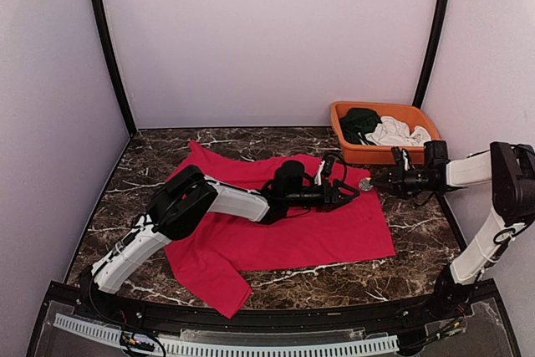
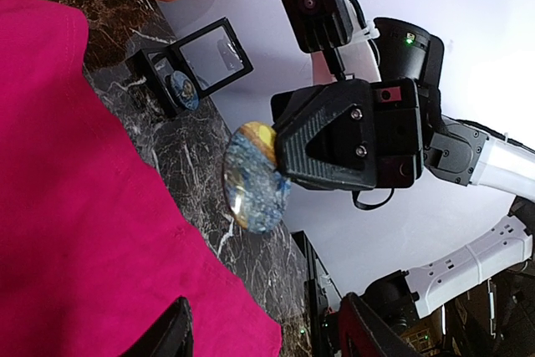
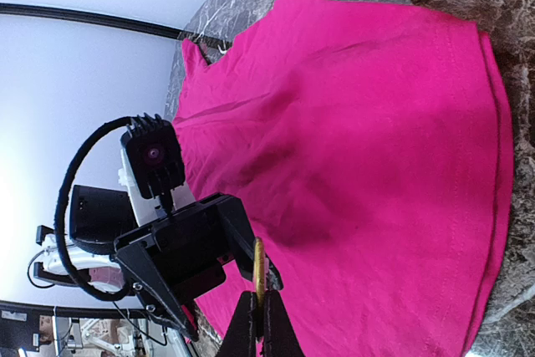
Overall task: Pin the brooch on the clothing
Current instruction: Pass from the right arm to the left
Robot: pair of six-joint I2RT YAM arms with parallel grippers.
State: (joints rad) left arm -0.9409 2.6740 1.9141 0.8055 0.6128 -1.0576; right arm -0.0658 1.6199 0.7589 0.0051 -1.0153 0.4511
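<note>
The clothing, a bright red T-shirt [image 1: 276, 232], lies spread flat on the marble table. My right gripper [image 1: 374, 182] is shut on the brooch [image 1: 365, 183], a blue oval stone with a gold edge [image 2: 255, 177], and holds it in the air just off the shirt's right edge. The right wrist view shows the brooch [image 3: 259, 263] edge-on between the pinched fingertips [image 3: 247, 328]. My left gripper [image 1: 346, 192] reaches across the shirt and faces the brooch. Its fingers [image 2: 171, 336] stand wide apart with nothing between them, the brooch a little ahead of them.
An orange basket [image 1: 359, 154] at the back right holds a dark green garment [image 1: 359, 121] and a white one [image 1: 399, 133]. A small black box with its clear lid up [image 2: 180, 81] stands on the marble beside the shirt. Pale walls enclose the table.
</note>
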